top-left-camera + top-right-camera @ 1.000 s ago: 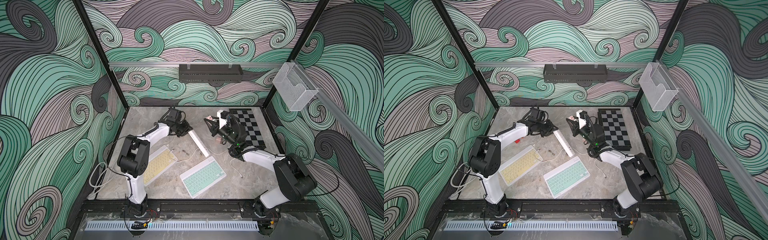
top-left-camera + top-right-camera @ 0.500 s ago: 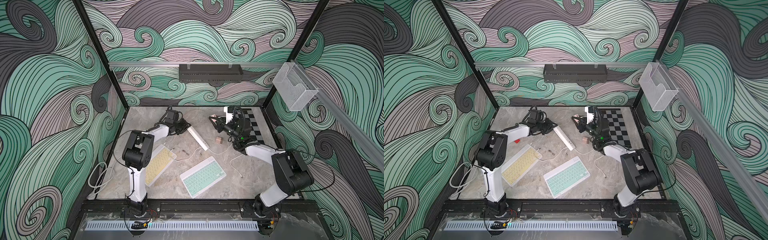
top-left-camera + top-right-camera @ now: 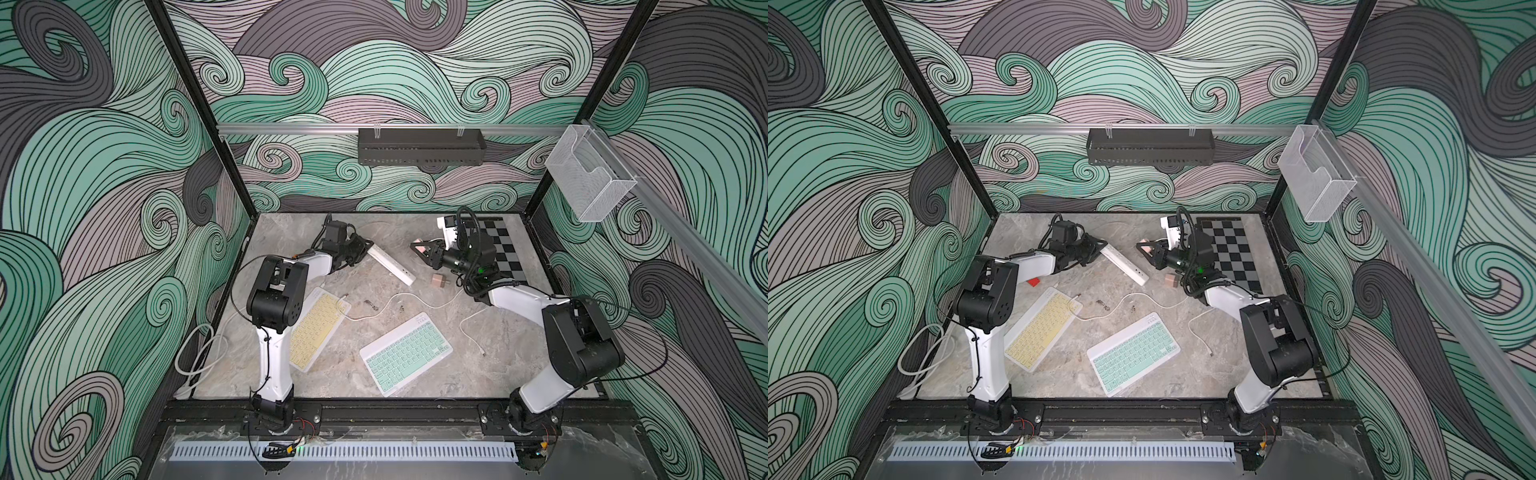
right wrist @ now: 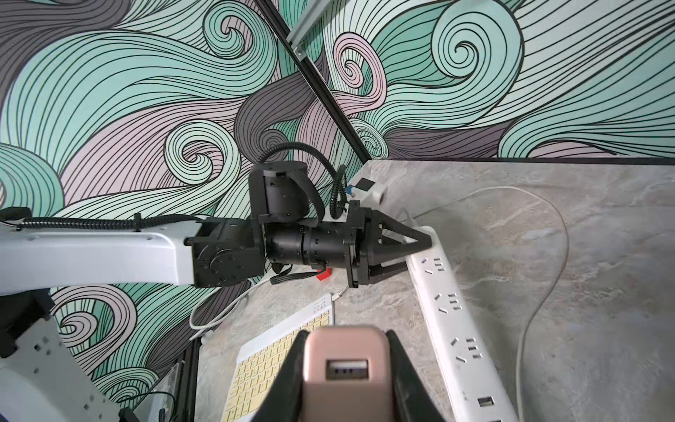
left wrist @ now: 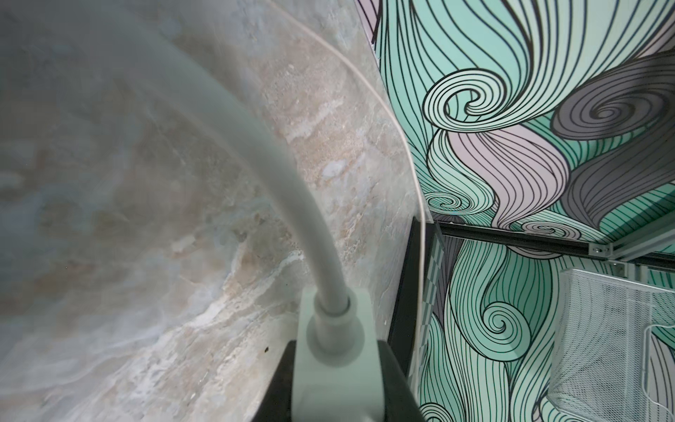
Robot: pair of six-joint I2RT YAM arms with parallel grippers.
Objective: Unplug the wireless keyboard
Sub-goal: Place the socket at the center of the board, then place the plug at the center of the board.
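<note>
Jaws of the right gripper [image 4: 347,334] pinch a pink charger [image 4: 347,369] by its sides, its USB port empty and facing the wrist camera, clear of the power strip [image 4: 449,314]. Those of the left gripper [image 4: 416,252] clamp the strip's cord end, likely to pin it against the pull. The yellow keyboard [image 3: 316,328] lies on the counter [image 3: 498,374] near the left arm, a thin cable [image 3: 405,294] at its corner; the green keyboard [image 3: 405,353] lies nearer the front, seemingly uncabled.

The cell is enclosed by swirl-patterned walls [image 3: 415,62]; a black tray [image 3: 421,146] is hung from the aluminium rail [image 3: 291,129] above a marbled tabletop [image 3: 490,374]
</note>
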